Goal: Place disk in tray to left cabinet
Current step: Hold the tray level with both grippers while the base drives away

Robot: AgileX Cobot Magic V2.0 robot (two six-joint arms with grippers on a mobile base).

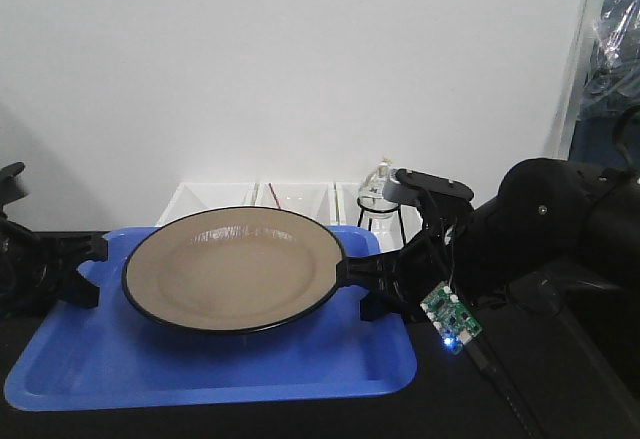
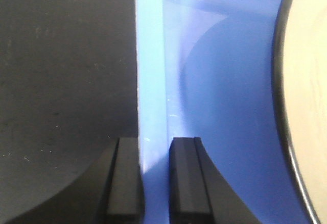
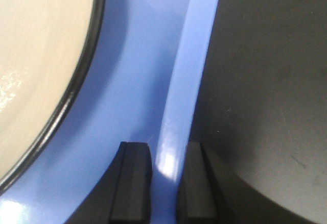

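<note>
The tan disk (image 1: 235,269) with a thin black rim lies in the blue tray (image 1: 200,369) and covers most of its width. My left gripper (image 1: 95,271) is shut on the tray's left rim, which shows between the fingers in the left wrist view (image 2: 150,81). My right gripper (image 1: 368,289) is shut on the right rim (image 3: 189,81). The disk's edge shows in both the left wrist view (image 2: 309,81) and the right wrist view (image 3: 36,55). I cannot tell whether the tray rests on the black surface or hangs just above it. The left cabinet is out of view.
White plastic bins (image 1: 290,199) stand just behind the tray against the white wall. A glass flask on a black wire stand (image 1: 378,194) is at the back right. A small green circuit board (image 1: 452,319) with a blue light hangs on my right arm.
</note>
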